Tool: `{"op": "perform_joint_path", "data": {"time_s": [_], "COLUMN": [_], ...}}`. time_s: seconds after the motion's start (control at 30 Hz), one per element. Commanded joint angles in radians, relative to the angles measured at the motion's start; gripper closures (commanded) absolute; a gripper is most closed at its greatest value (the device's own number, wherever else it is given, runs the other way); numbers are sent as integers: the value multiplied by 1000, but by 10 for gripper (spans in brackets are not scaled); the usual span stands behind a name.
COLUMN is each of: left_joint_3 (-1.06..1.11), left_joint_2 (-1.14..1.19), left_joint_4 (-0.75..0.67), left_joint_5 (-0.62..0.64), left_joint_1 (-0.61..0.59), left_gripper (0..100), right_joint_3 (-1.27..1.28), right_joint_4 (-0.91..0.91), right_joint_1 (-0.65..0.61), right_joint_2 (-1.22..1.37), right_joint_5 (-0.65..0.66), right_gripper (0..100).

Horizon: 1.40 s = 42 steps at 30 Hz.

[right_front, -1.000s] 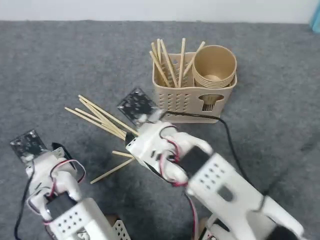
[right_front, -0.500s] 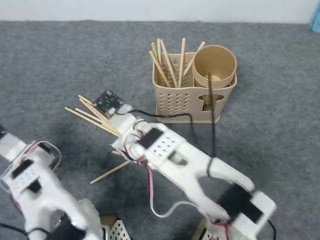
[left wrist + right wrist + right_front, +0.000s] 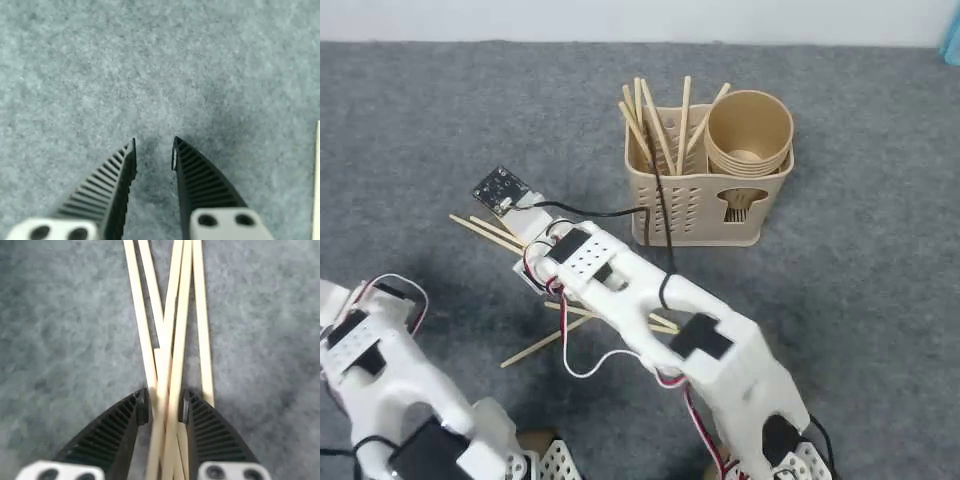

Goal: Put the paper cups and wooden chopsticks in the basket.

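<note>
In the high view the basket (image 3: pixel 705 215) sits upper centre on the grey counter (image 3: pixel 860 300). The paper cups (image 3: pixel 750 130) are nested in its right compartment and several sticks (image 3: pixel 660 135) stand in its left. The remaining wooden chopsticks (image 3: pixel 480 228) lie fanned at centre left, with two crossing sticks (image 3: pixel 540 346) lower down. The right arm (image 3: pixel 650 320) stretches from the lower right across that fan, its wrist covering the claw. The left arm (image 3: pixel 370 365) is at the lower left, well apart from the sticks.

In the left wrist view the left claw (image 3: pixel 154 150) has its jaws a narrow gap apart with nothing between them, over bare counter.

In the right wrist view the right claw (image 3: pixel 164 402) is at the lower centre. Its jaws stand on both sides of the crossing bundle, though whether they have closed on it, and how firm any bite is, cannot be read from here. One stray stick (image 3: pixel 201 325) runs outside the right-hand jaw.

To do this step well, I would make sure the jaws are closed on the sticks first, then lift slowly and level, since the sticks cross and may slip or scissor. I would leave the stray stick for a later pass, then tip the bundle upright over the left compartment before releasing.
</note>
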Motion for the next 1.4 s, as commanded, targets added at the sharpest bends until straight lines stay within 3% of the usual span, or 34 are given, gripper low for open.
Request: {"op": "perform_joint_path", "data": {"time_s": [0.0,0.13,0.9,1.07,1.37], "left_joint_3": [-41,-42,-38,-38,-38], "left_joint_2": [-2,-2,-2,-2,-2], "left_joint_4": [-26,-26,-26,-26,-26], "left_joint_5": [14,14,9,9,9], "left_joint_1": [-9,-9,8,9,9], "left_gripper": [889,889,889,889,889], "right_joint_3": [-103,-115,-110,-109,227], "right_joint_4": [-13,-12,503,607,481], "right_joint_1": [28,30,31,94,142], "right_joint_2": [47,67,-417,-533,-628], "right_joint_5": [15,15,0,-29,-11], "right_gripper": [896,998,990,990,990]}}
